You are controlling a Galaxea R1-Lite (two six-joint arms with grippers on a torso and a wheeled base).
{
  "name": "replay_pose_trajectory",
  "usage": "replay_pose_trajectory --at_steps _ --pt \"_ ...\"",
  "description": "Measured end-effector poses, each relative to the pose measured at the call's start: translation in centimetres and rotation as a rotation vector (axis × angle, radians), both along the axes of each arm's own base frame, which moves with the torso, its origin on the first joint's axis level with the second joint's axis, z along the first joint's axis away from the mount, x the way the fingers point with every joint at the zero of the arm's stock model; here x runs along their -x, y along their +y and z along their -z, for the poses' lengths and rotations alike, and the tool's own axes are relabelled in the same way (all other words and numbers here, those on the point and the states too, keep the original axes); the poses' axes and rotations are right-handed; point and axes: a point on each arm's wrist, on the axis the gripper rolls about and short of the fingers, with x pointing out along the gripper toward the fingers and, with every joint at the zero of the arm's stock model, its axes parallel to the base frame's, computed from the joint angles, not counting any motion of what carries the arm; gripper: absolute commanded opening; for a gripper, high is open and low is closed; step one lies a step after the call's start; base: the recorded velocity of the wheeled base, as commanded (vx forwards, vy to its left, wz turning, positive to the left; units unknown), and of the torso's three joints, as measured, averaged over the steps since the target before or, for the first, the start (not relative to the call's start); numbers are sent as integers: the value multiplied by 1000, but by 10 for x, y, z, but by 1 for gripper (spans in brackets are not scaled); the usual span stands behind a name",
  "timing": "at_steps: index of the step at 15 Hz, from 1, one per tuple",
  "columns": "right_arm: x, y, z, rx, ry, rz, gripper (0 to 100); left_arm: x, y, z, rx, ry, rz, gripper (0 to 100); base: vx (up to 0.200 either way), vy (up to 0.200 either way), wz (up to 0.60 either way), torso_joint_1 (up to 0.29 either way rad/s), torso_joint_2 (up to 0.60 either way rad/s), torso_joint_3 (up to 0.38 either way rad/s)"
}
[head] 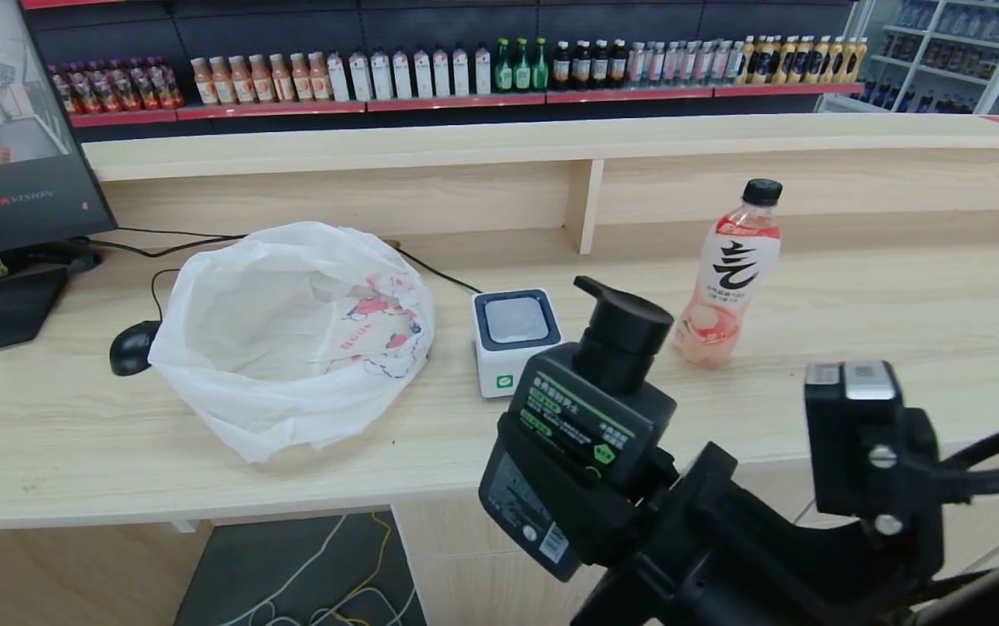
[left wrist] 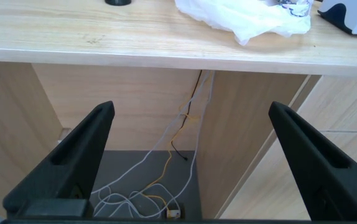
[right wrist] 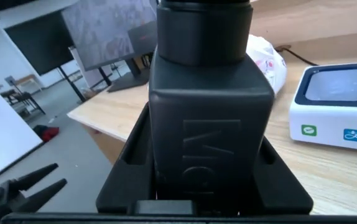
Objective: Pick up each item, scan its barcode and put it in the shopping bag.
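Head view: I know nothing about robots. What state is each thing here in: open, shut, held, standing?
black pump bottle: held off the counter, pump top on.
right gripper: shut on the black pump bottle.
left gripper: open, empty, higher than the counter top.
pink drink bottle: upright on the counter, cap on.
shopping bag: on the counter, mouth open.
scanner: on the counter, window facing up.

Bright, even light from above leaves only a soft shadow under the shopping bag (head: pixel 290 339) on the table (head: pixel 47 435), whose long edges bow.
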Motion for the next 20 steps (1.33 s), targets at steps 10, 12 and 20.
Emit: replay_pose_trajectory --at_steps 10,12,20 --pt "18 -27 -25 -241 119 -304 0 0 0 0 0 0 0 100 0 0 0 0 0 0" --pt "19 -29 -27 -281 158 -325 0 0 0 0 0 0 0 100 0 0 0 0 0 0" --pt "24 -38 -29 -298 172 -373 0 0 0 0 0 0 0 100 0 0 0 0 0 0"
